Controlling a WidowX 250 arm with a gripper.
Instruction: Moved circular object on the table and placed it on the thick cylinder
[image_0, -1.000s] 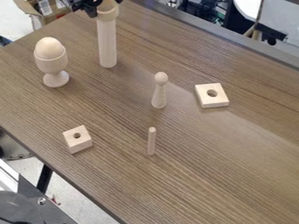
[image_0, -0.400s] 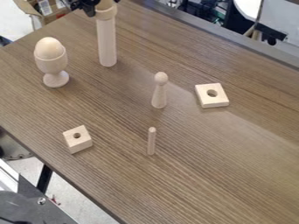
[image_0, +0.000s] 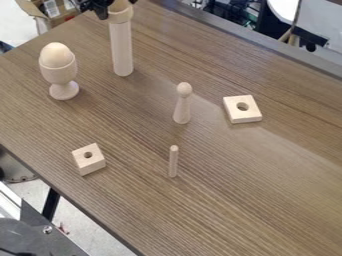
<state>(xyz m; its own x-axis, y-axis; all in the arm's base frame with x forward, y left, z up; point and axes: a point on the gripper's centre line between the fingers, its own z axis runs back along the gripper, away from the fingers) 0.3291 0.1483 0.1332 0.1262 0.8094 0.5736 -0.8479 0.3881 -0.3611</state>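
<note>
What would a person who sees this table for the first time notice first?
Probably the rounded, egg-like piece sitting in a wooden cup at the upper left of the table. The eye may then go right to the tall, thick cylinder, with a wider round piece at its top and the black gripper next to that, at the view's top edge.
</note>
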